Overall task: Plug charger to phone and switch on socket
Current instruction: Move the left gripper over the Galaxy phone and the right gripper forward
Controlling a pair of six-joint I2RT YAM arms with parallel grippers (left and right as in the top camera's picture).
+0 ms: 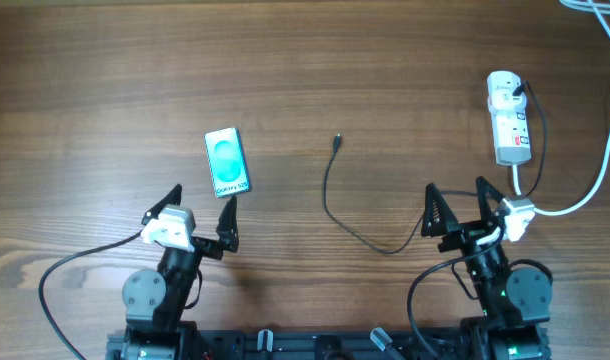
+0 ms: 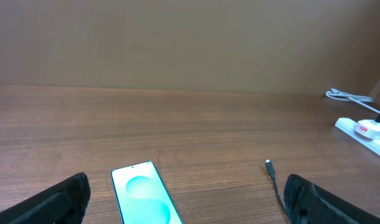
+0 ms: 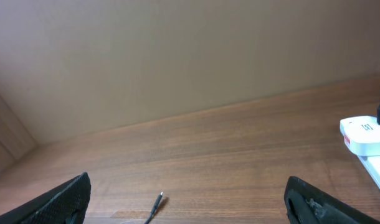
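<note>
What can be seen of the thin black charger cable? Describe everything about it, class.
The charger is a thin, matt black cable lying loose on the wooden table. Its small plug tip points away from the arms, unplugged, between phone and socket. The cable curves back toward the right gripper. Nothing grips it.

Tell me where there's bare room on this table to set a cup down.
Widest bare patch: the far side of the table, beyond the phone and the black cable. Another lies between phone and cable. Crowded on the right, around the power strip.
</note>
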